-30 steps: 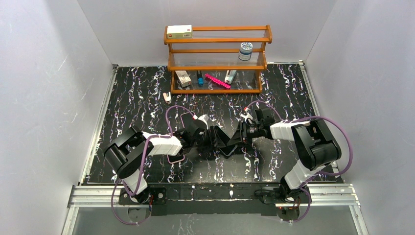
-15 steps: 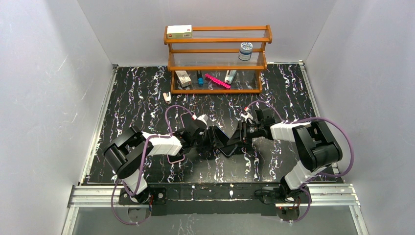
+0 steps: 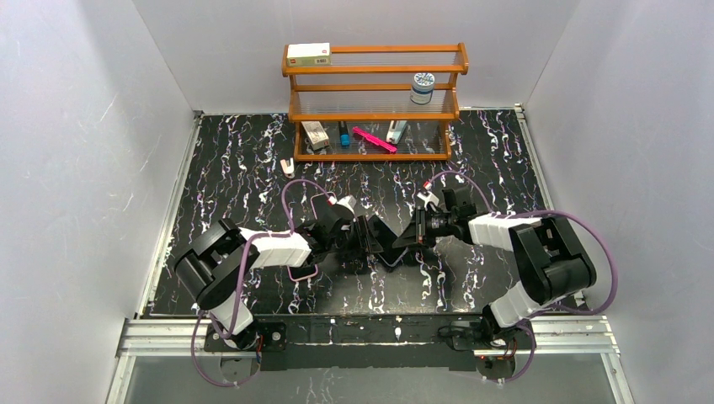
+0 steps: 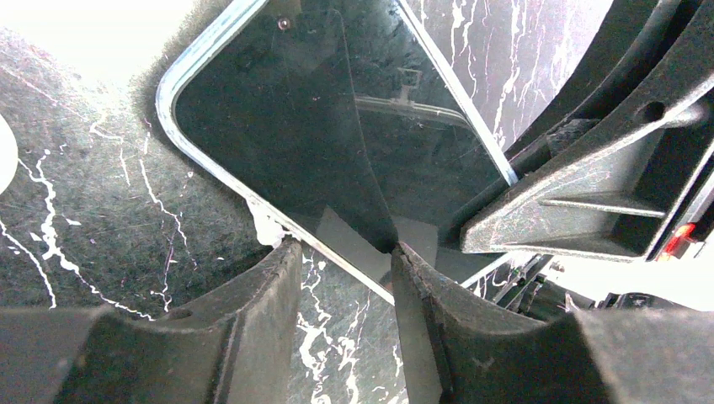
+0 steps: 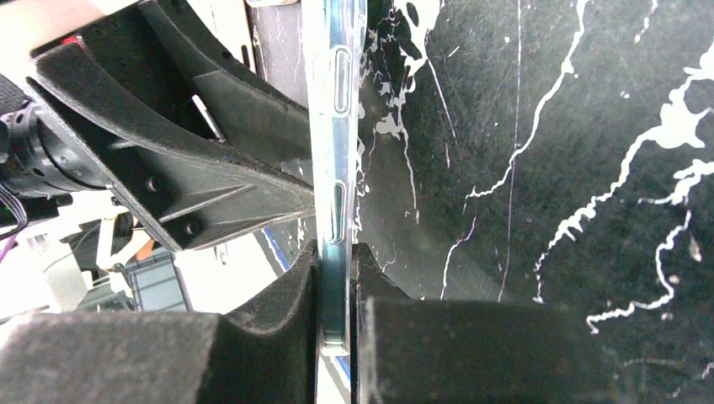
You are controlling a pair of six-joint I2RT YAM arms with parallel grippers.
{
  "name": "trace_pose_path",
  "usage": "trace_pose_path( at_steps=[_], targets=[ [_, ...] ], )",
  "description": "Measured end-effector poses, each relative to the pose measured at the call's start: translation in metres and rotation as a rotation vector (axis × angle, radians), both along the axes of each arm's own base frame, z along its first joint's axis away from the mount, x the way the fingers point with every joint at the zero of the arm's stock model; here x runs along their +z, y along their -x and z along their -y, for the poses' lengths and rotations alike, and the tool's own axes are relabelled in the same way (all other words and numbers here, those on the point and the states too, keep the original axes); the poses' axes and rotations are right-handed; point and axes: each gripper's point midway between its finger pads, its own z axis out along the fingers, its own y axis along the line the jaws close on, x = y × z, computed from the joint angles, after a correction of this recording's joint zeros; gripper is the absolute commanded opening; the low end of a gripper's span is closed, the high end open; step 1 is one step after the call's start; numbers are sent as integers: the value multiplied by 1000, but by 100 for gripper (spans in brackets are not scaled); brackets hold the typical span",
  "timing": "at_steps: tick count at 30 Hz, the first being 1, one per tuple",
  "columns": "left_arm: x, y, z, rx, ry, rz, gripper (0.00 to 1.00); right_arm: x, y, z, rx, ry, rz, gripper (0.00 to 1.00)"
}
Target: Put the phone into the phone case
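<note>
The phone [image 4: 320, 126], dark glass inside a pale rim, stands tilted on the table mid-scene between both grippers [image 3: 386, 246]. My left gripper [image 4: 341, 252] is open, its two fingertips resting against the phone's lower edge and screen, with the table showing between them. The clear phone case [image 5: 335, 168] shows edge-on with its button covers. My right gripper [image 5: 337, 252] is shut on the case's edge. The left gripper's fingers [image 5: 227, 185] press on the case from its open side. From above, the left gripper [image 3: 369, 238] and right gripper [image 3: 406, 236] meet tip to tip.
A wooden shelf [image 3: 375, 101] stands at the back with a white box [image 3: 308, 54], a jar [image 3: 423, 87], a pink item [image 3: 374, 139] and small bottles. A small white object [image 3: 288, 167] lies on the black marbled table [image 3: 236, 168]. White walls close three sides.
The right arm has shifted a little, its elbow moving right and its wrist toward the back. The left arm has edged left. The phone stays between the two grippers.
</note>
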Motion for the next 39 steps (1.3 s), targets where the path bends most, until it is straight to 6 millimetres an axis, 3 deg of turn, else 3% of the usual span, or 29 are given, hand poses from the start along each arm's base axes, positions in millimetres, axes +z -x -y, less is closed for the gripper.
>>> trace_pose_path(
  at_steps=[3,6,8,11,16,19,28,32,36,39],
  targets=[
    [2,2,-5,8,-21,-8,65,8,-1,1,-25,2,-5,1],
    [19,2,-13,19,-26,-1,77,26,-2,-1,-63,-32,10,1],
    [39,0,-18,36,2,17,84,42,-3,-3,-90,-71,29,1],
    [88,-10,-25,82,104,93,90,70,-5,-6,-129,-154,75,1],
    [150,-18,-30,124,257,199,91,110,-3,-8,-180,-290,127,1],
    [170,-18,-24,121,344,226,87,137,-1,-9,-195,-373,167,1],
    [199,-16,-7,90,538,226,76,200,12,-5,-200,-552,307,1],
    [211,-15,1,59,606,233,56,203,15,-7,-191,-565,298,1],
    [219,-13,6,33,651,236,29,199,17,-12,-176,-562,275,1],
    [225,-13,10,15,685,246,13,195,21,-16,-162,-559,263,7]
  ],
)
